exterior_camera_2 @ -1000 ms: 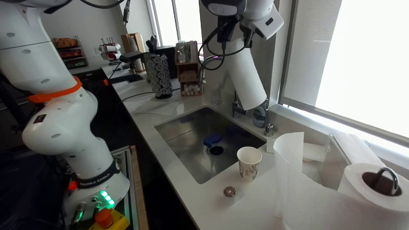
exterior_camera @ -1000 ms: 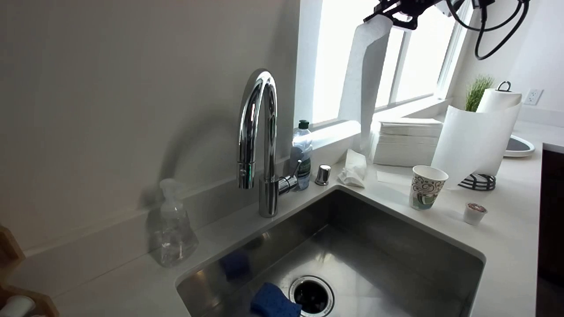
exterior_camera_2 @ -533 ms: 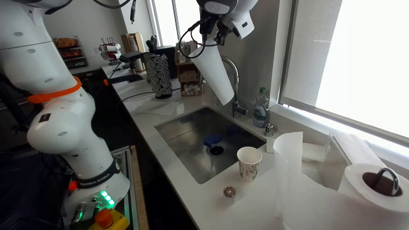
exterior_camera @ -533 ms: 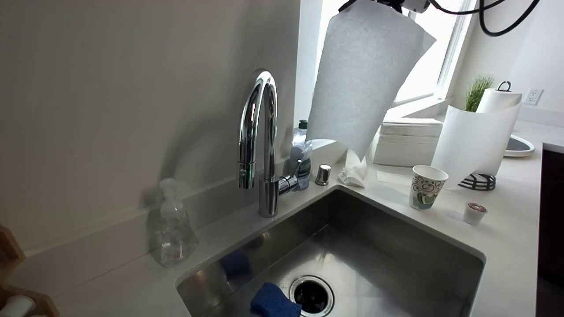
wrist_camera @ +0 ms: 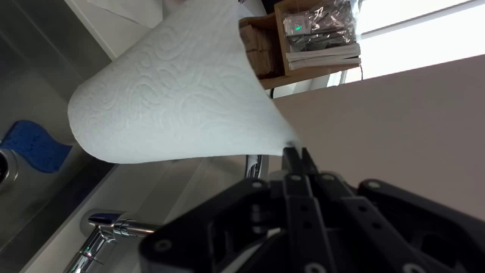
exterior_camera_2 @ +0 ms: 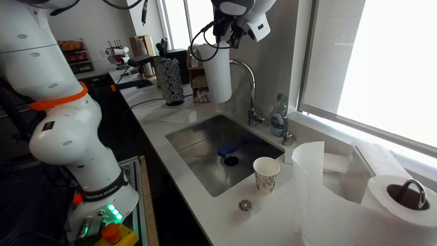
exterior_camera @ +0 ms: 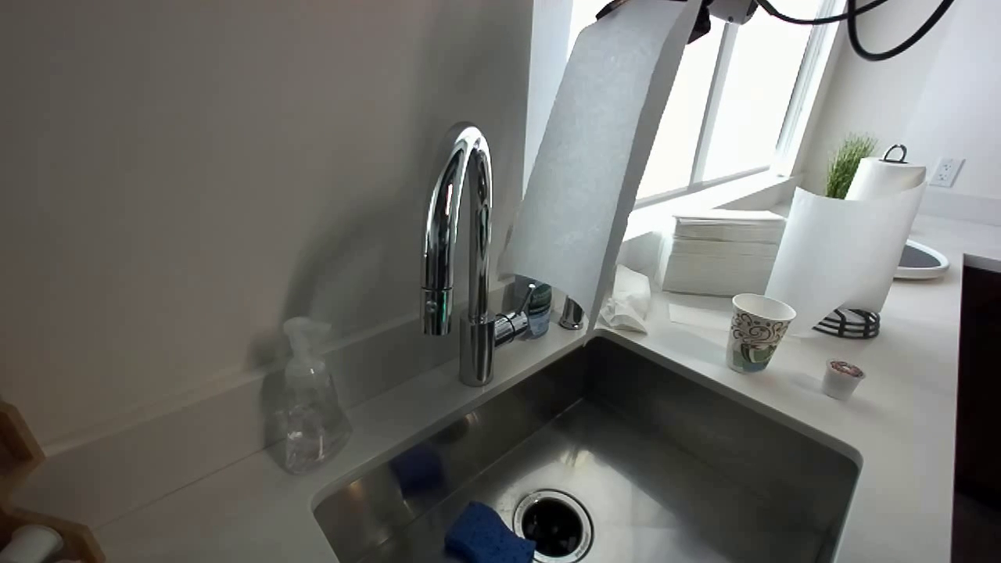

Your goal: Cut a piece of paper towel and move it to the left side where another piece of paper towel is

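The tool point(wrist_camera: 298, 151) is narrowed in a pinch on the upper edge of the piece of paper towel point(wrist_camera: 174, 100), which hangs curled in the air above the sink point(exterior_camera: 657, 461), near the faucet point(exterior_camera_2: 252, 89) by the back edge of the counter point(exterior_camera_2: 269, 223). In an exterior view, a second white sheet point(exterior_camera_2: 168, 115) lies flat close to the counter's front edge; a patterned cup point(exterior_camera_2: 266, 176) stands near the sink.

I look down over the nearby sink point(exterior_camera: 704, 469) toward the paper towel roll point(exterior_camera: 884, 176) in an exterior view; in an exterior view I face back along the counter point(exterior_camera_2: 269, 218) from close behind that roll. Both exterior views share the sink, faucet point(exterior_camera: 439, 258) and paper cup point(exterior_camera: 758, 332). My wrist view, rolled sideways, sits tight behind the gripper point(wrist_camera: 297, 151).
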`<state>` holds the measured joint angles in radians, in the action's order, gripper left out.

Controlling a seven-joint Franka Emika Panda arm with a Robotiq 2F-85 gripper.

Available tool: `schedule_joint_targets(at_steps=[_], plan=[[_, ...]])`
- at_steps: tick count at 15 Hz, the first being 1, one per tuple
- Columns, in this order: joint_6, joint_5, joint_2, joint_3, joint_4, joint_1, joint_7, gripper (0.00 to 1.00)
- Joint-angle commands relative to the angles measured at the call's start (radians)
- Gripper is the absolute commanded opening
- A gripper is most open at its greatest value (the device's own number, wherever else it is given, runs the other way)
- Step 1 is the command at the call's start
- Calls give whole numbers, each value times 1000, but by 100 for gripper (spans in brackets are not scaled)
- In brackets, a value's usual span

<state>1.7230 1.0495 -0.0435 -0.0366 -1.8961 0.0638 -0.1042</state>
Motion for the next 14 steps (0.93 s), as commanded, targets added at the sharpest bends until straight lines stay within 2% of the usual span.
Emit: schedule_joint_targets(at_steps=[1, 7, 14], plan=[[-60, 13, 62, 22, 79, -33, -9, 0], [-248, 45, 226, 106, 271, -113, -64, 0], [-389, 120, 334, 150, 395, -157, -234, 0]])
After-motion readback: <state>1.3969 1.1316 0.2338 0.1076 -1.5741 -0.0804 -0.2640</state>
